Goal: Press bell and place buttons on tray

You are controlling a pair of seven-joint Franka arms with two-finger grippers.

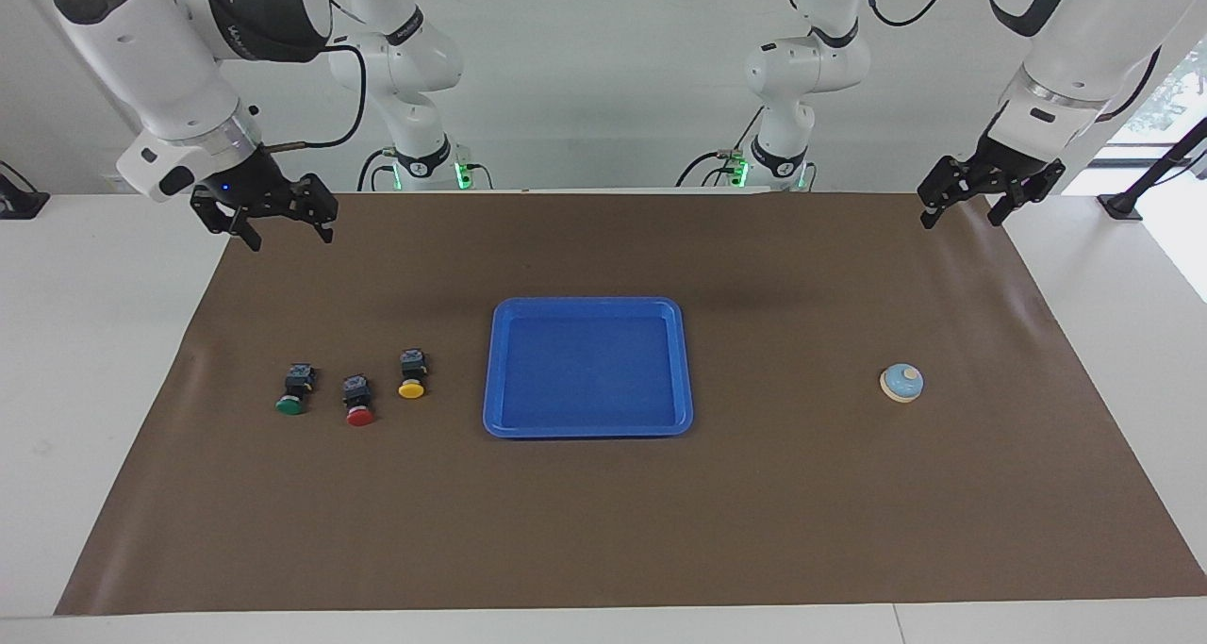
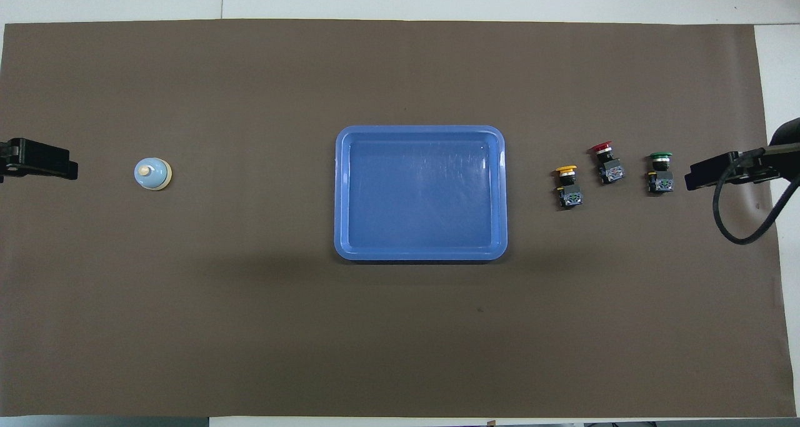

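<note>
Nothing is begun yet: both arms are waiting, left claw [image 1: 971, 205] and right claw [image 1: 280, 222] hanging wide, empty. Bell [image 1: 901, 382] is sitting untouched at the left arm's end, buttons [image 1: 356, 395] lying beside the empty tray [image 1: 587, 423]. Next, likely the left claw lowering onto the bell's knob.

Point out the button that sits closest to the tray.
The yellow button. It lies beside the tray, at the tray end of the row; the red button comes next and the green button is at the outer end.
</note>
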